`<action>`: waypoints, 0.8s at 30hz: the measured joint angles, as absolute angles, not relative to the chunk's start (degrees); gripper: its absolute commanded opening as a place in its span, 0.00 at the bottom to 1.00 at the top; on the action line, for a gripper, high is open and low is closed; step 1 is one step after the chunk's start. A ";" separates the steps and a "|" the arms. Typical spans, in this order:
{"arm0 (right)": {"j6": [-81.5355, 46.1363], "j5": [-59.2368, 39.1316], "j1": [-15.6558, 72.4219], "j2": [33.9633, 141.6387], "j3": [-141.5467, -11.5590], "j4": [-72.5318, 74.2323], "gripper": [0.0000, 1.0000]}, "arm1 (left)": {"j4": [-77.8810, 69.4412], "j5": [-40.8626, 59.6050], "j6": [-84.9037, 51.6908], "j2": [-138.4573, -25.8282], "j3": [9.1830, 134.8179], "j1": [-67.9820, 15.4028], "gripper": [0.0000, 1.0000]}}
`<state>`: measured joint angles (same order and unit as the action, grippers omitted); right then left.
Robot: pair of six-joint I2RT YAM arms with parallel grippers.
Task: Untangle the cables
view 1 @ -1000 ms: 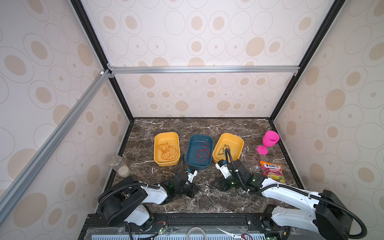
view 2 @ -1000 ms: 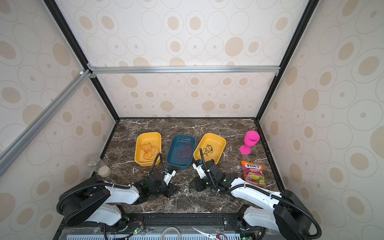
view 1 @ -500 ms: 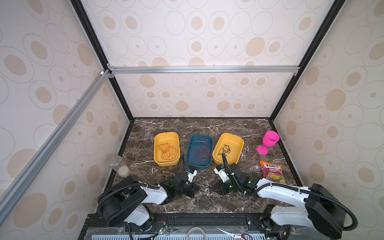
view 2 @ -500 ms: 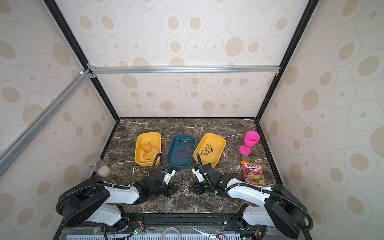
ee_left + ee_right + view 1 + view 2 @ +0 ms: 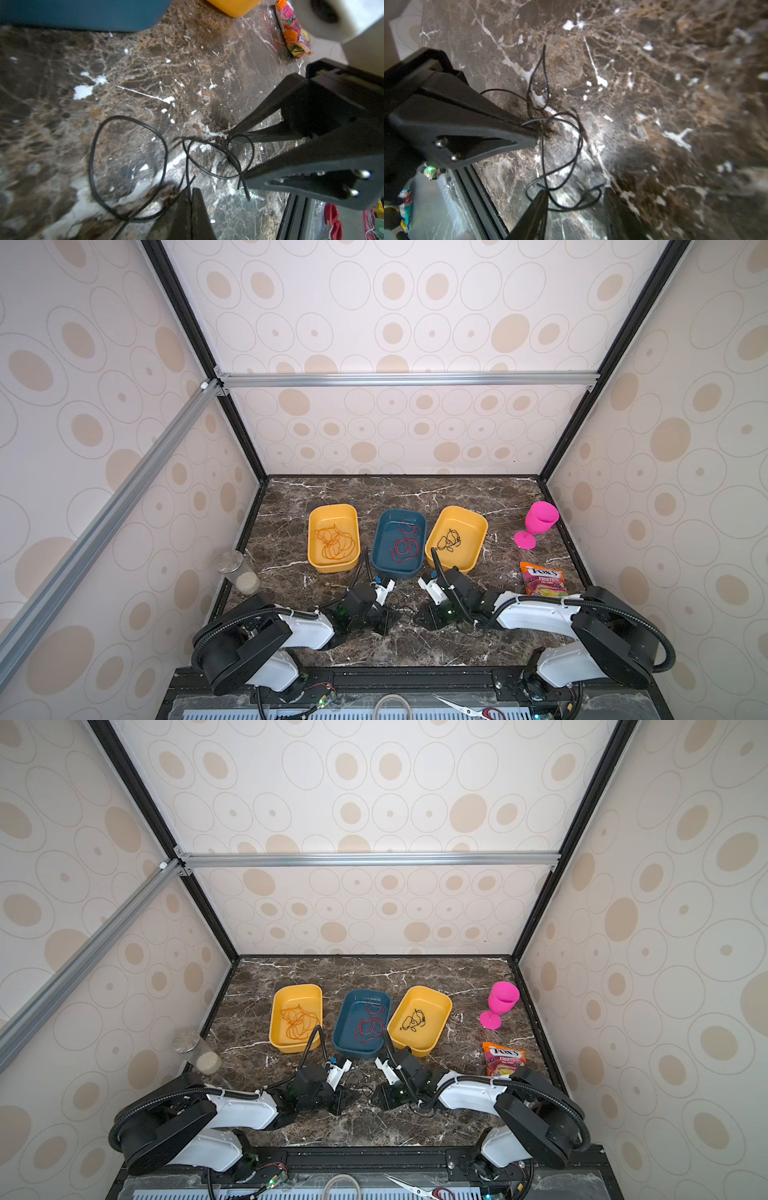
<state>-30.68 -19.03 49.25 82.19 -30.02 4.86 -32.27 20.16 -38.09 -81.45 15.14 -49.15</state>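
- The loose black cable [image 5: 166, 153] lies on the marble table [image 5: 415, 647] between my two grippers. It forms one wide loop and a cluster of smaller loops that cross each other.
- My left gripper [image 5: 190, 195] is closed tight and pinches a single strand of that cable at its tips.
- My right gripper [image 5: 575, 191] has its jaws apart. A low loop of the cable lies between them, and I see nothing clamped.
- The tangle sits at 3 o'clock from the left gripper and at 9 o'clock from the right.
- I judge the cable very light, limp yet springy. It holds its curls and would probably slide whole across the smooth stone if I pulled from one side only.
- It is hair-thin, so a shallow tip grip may let it slip.
- The best hold, I think, is a free stretch just beside the crossings rather than the knot itself.
- At 12 o'clock from the tangle, the red cable [image 5: 401, 549] lies in the blue tray [image 5: 395, 570].
- The orange cable [image 5: 334, 543] is in the yellow tray [image 5: 332, 566] at the blue tray's 9 o'clock. A second black cable [image 5: 449, 539] is in the second yellow tray [image 5: 465, 526] at its 3 o'clock.
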 measured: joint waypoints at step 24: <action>-29.41 -14.33 48.42 75.18 -32.91 -2.96 0.02 | -31.97 18.44 -38.02 -79.59 14.37 -49.89 0.00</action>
